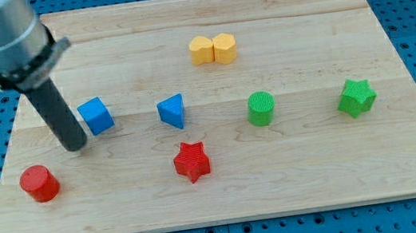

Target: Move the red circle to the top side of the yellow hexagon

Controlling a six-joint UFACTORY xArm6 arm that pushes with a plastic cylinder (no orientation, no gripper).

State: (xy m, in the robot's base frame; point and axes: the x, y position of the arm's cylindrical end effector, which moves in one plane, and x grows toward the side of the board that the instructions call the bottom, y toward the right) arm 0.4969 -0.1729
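The red circle (40, 184) lies near the board's lower left corner. The yellow hexagon (225, 47) sits at the upper middle, touching a second yellow block (202, 50) on its left. My tip (76, 144) rests on the board just left of the blue cube (96, 116), above and to the right of the red circle, a short gap away from it. The rod rises up and left to the grey arm body.
A blue triangle (172, 111) and a red star (191, 161) lie mid-board. A green cylinder (261, 109) and a green star (357, 98) lie to the right. The wooden board (407, 163) sits on a blue pegboard.
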